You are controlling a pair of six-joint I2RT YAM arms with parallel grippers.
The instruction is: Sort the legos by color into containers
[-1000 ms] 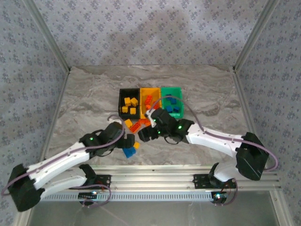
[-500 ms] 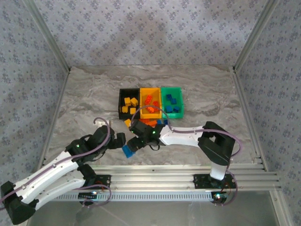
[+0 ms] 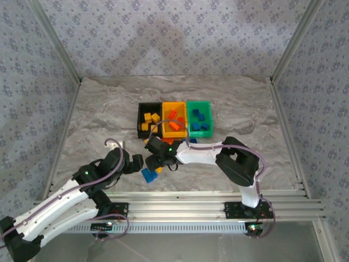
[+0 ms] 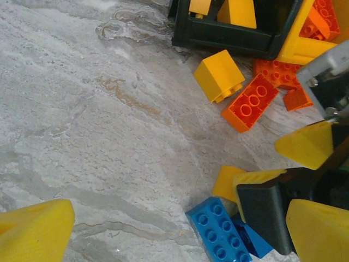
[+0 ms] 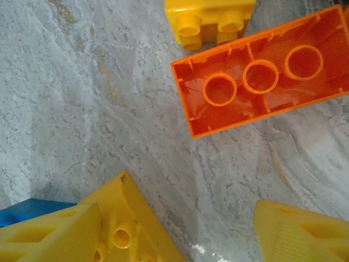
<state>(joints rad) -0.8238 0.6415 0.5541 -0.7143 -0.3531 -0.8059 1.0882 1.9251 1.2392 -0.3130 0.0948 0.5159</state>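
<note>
Three containers (image 3: 198, 102) sit beyond several loose legos (image 3: 147, 175).

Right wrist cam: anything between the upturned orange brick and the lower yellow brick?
Nothing. Just bare table between the orange brick and the lower yellow brick, seen in the right wrist view.
</note>
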